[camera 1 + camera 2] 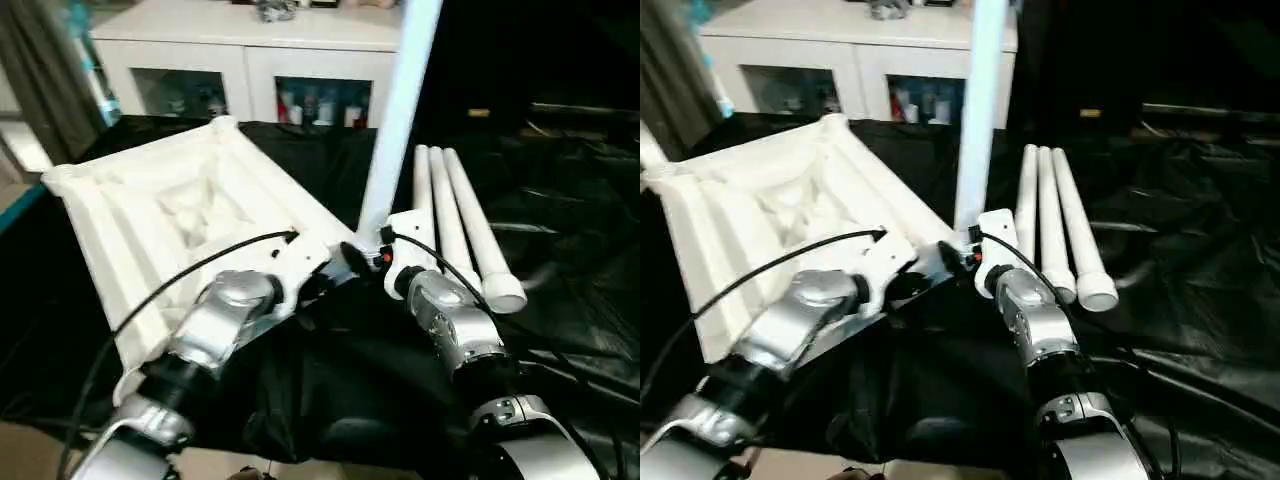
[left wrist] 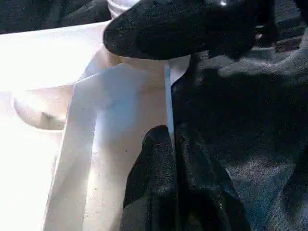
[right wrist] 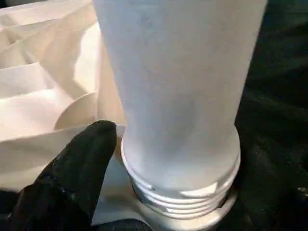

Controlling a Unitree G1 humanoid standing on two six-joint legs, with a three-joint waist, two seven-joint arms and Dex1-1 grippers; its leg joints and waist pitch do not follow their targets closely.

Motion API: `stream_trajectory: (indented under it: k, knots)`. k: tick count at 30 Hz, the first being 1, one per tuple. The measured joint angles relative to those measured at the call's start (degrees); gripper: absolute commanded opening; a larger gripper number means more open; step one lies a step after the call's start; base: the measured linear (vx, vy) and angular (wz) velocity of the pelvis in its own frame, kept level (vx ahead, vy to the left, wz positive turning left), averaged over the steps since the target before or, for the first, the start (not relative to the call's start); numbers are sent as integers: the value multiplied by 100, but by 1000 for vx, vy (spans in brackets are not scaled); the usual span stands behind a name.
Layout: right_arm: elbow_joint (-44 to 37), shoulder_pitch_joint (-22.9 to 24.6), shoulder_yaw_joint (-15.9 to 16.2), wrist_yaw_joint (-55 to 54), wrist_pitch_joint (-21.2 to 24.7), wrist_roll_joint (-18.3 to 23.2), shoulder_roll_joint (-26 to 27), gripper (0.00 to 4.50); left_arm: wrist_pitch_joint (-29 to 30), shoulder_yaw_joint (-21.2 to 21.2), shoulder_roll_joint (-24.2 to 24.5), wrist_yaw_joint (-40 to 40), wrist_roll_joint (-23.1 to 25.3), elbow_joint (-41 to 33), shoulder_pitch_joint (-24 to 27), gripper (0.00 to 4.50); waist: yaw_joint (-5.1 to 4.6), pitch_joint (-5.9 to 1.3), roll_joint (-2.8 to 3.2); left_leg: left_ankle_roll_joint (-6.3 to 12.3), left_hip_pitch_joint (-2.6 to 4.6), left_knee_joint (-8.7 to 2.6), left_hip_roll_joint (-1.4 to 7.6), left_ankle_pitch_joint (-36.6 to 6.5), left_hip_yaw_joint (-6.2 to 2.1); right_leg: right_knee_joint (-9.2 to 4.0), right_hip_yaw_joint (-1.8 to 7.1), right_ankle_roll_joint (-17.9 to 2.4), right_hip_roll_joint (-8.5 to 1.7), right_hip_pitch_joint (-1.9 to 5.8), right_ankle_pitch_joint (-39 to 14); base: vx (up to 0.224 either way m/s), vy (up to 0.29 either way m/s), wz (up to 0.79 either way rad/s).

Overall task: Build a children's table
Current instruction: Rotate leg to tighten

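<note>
Two silver forearms reach in over the black-draped desk (image 1: 560, 300); the cloth is glossy and wrinkled.

Left gripper (image 2: 173, 144): black fingers (image 2: 154, 173) pressed together, pinching the thin rim edge of the tabletop (image 1: 180, 210) at its near corner.

Right gripper (image 1: 365, 255): sits at the base of the upright leg (image 1: 395, 120). One black finger (image 3: 77, 168) sits beside the leg's threaded end, the other can't be seen, but the gripper is opening, not clamped on the leg.

Tabletop lies upside down on the desk, left of centre, tilted toward the camera. All-white moulded plastic, rectangular, raised rim, rounded lobes at the corners, stepped ribbing inside.

Upright leg stands in the near right corner lobe: smooth white tube, tapering upward, with a ridged screw collar at the bottom meeting the socket.

Three spare legs (image 1: 465, 235) lie side by side on the cloth just right of the tabletop, touching each other, open round ends toward the camera.

Behind the desk: white cabinet (image 1: 250, 60) with glass doors, small items inside, too blurred to identify.
</note>
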Motion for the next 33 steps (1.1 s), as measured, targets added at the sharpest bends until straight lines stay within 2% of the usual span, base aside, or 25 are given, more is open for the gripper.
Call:
stream_trajectory:
  k: [4,9,14,16,20,33]
  knots:
    - [-541,301,417,1077,93,38,-490,381,-260,-2,461,-656,-193,-371,291,0,24,-1,-1,0,0,-2,4,0,1,8,-3,-6,2,-4,46,0,0,0]
    - [-886,379,638,1798,143,36,-912,381,-416,-8,746,-1150,-313,-636,434,0,97,-1,-1,-1,-12,-10,6,0,3,24,-1,-20,2,-11,55,55,-11,4]
    - [-1536,766,806,2571,249,142,-1391,381,-398,-9,1096,-1706,-564,-958,605,0,196,-1,-3,35,-39,-9,8,2,7,20,-5,-11,2,-31,20,35,3,0]
    - [-1742,882,862,2743,308,214,-1494,381,-350,-8,1234,-1900,-658,-1059,663,0,204,-1,-3,40,-42,-9,10,2,7,22,-9,-20,3,-33,15,0,0,0]
    - [-1859,978,890,2849,368,251,-1520,381,-329,-7,1321,-2046,-708,-1074,694,0,194,-1,-3,12,-37,1,9,-11,7,33,-2,-21,2,-31,16,0,0,0]
    - [-2221,1198,914,2896,605,392,-1472,284,-315,2,1421,-2211,-730,-1089,750,0,197,-3,-7,1,-5,3,9,-7,10,72,13,-15,2,-22,13,0,0,0]
